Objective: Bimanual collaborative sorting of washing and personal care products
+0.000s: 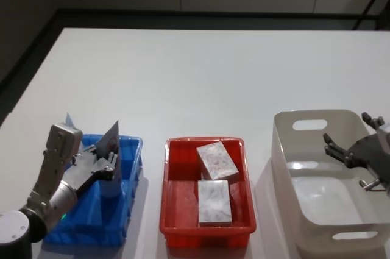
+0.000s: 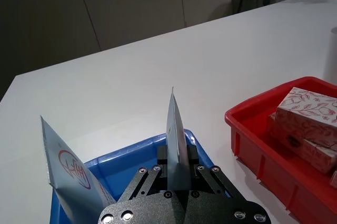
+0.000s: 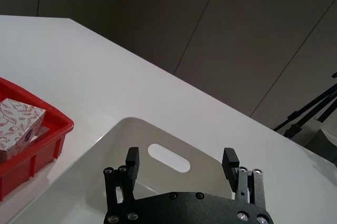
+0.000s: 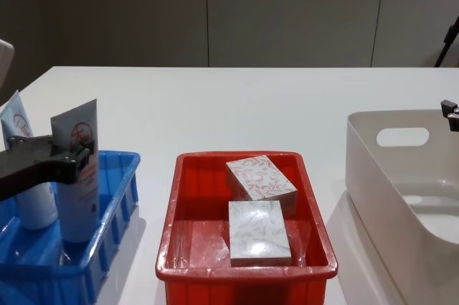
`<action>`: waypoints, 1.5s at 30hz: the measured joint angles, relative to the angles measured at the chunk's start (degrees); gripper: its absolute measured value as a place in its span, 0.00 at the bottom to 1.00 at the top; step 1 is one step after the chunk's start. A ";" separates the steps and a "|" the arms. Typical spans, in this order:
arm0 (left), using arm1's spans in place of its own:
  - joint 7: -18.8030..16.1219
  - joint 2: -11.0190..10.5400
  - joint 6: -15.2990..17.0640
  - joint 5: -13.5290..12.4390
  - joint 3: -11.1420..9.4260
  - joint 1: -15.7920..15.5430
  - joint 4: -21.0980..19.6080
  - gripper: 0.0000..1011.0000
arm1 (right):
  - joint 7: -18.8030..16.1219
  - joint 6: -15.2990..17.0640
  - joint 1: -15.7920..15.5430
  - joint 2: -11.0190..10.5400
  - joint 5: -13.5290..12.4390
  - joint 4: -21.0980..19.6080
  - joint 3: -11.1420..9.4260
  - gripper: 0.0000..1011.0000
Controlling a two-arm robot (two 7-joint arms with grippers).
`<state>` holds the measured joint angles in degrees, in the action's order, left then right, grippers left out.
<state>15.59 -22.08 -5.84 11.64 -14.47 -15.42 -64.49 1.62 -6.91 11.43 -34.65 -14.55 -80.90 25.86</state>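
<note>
Two pale-blue squeeze tubes with red logos stand cap-down in the blue bin point(image 1: 131, 155) at my front left. My left gripper point(image 1: 107, 165) is shut on the nearer tube point(image 4: 79, 169), whose flat crimped end point(image 2: 175, 129) rises between the fingers point(image 2: 191, 154). The other tube point(image 4: 18, 176) leans free beside it at the bin's outer side point(image 2: 68, 168). My right gripper point(image 3: 180, 156) hangs open and holds nothing, over the near right side of the white tub point(image 1: 286, 149).
A red tray point(image 1: 173, 210) sits in the middle front with two floral-printed boxes point(image 1: 216, 160) in it. The white tub point(image 4: 373, 176) with handle slots is at the right. The table's far half is bare white surface.
</note>
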 joint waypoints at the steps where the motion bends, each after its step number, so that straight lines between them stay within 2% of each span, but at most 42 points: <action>1: 0.35 -0.03 -0.03 -0.11 0.16 0.19 -0.29 0.20 | 0.00 0.00 0.00 0.00 0.00 0.00 0.00 0.99; 10: 1.70 -0.46 -0.09 -0.53 1.57 1.08 -2.18 0.20 | 0.00 0.00 0.00 0.00 0.00 0.00 0.00 0.99; 20: 3.62 -1.75 0.06 -0.37 4.03 2.22 -5.13 0.20 | 0.00 0.00 0.00 0.00 0.00 0.00 0.00 0.99; 29: 6.58 -3.64 0.45 1.27 6.53 3.67 -9.03 0.20 | 0.00 0.00 0.00 0.00 0.00 0.00 0.00 0.99; 45: 8.38 -7.50 1.21 4.04 10.48 8.12 -14.35 0.20 | 0.00 0.00 0.00 0.00 0.00 0.00 0.00 0.99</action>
<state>23.97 -29.59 -4.62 15.68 -3.99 -7.30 -78.85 1.62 -6.91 11.43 -34.64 -14.55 -80.90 25.86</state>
